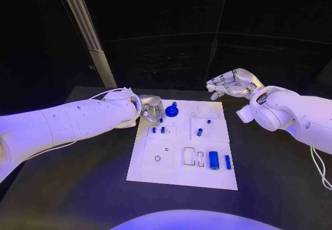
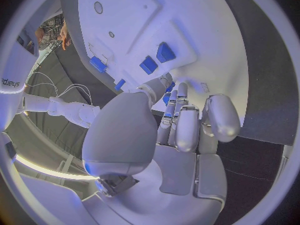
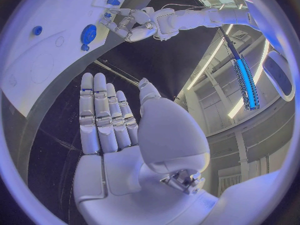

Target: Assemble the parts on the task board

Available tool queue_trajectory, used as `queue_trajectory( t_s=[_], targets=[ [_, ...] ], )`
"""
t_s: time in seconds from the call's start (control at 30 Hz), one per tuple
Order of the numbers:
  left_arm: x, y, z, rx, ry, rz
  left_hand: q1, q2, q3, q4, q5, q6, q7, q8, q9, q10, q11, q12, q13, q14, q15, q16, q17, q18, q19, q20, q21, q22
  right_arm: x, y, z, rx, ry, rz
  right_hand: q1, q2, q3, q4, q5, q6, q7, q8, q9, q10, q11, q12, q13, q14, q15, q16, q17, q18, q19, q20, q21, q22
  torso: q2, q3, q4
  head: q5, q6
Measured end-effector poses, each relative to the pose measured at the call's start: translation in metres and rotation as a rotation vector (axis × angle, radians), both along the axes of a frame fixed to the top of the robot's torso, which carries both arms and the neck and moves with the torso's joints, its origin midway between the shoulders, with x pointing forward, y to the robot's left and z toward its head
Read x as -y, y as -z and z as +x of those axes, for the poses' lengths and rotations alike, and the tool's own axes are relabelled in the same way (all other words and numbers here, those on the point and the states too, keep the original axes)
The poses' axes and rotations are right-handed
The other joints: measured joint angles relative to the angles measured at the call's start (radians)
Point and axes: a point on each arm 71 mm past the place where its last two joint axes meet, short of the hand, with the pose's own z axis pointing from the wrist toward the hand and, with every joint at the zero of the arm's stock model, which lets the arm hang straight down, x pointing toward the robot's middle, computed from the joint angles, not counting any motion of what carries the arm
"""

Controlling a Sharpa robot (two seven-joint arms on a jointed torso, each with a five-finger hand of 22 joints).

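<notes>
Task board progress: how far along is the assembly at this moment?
Early to middle, as far as shows. Looking done: a blue gear sits at the far end of the task board, and small blue pegs stand on it. In hand: the left hand is at the board's far left corner, holding a small blue part. Left: a blue cylinder and bar lie loose. The right hand is open, off the board.

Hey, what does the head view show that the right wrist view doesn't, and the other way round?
Head view: the near end of the board, where a blue cylinder and a thin rod lie side by side. Right wrist view: the palm side of the right hand, fingers straight, holding nothing. Both: the left hand at the board's far left corner, close beside the blue gear.
</notes>
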Motion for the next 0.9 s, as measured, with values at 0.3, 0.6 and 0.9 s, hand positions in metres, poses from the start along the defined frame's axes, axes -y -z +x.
queue_trajectory(
  t_s=[0.3, 0.6, 0.9],
  targets=[
    [-0.005, -0.001, 0.001, 0.013, -0.013, -0.006, -0.002, -0.002, -0.026, 0.002, 0.000, -0.037, -0.002, -0.015, 0.000, -0.027, 0.005, -0.012, 0.000, 0.000, 0.000, -0.007, -0.018, 0.000, -0.011, 0.001, -0.030, -0.030, 0.007, 0.003, 0.001, -0.009, 0.011, -0.073, 0.080, 0.029, 0.028, -0.057, -0.037, 0.011, -0.011, 0.006, 0.000, -0.005, -0.010, 0.000, -0.003, 0.029, -0.020, 0.009, 0.003, 0.000, 0.033, -0.014, -0.001, 0.005, 0.000, 0.0000, 0.0000, 0.000, 0.004],
    [-0.029, -0.009, 0.002, 0.009, -0.077, -0.230, -0.030, 0.002, -0.080, 0.022, 0.000, -0.007, 0.026, 0.003, 0.010, -0.063, 0.020, -0.025, -0.001, -0.016, 0.020, -0.034, -0.063, 0.015, -0.054, 0.013, -0.137, -0.126, 0.013, 0.011, -0.002, 0.038, -0.049, -0.412, 0.173, 0.010, 0.108, -0.148, -0.078, 0.037, -0.053, 0.008, 0.000, 0.037, -0.055, 0.005, -0.018, 0.140, -0.086, 0.183, 0.102, 0.000, 0.205, -0.094, 0.130, 0.071, -0.003, -0.0002, 0.0010, -0.016, 0.012],
    [-0.036, -0.026, -0.008, -0.049, -0.120, -0.704, -0.020, 0.072, -0.121, 0.044, 0.000, 0.088, 0.020, 0.055, 0.022, 0.010, 0.012, 0.036, 0.022, -0.080, 0.018, -0.116, -0.204, 0.055, -0.127, 0.014, -0.297, -0.268, 0.003, 0.022, -0.014, 0.152, -0.097, -0.709, 0.141, -0.023, 0.237, -0.158, -0.088, 0.102, -0.073, 0.014, 0.001, 0.063, -0.073, -0.005, -0.018, 0.141, -0.103, 0.473, 0.258, 0.000, 0.250, -0.114, 0.267, 0.159, -0.005, -0.0014, 0.0010, -0.045, 0.029]
  ],
)
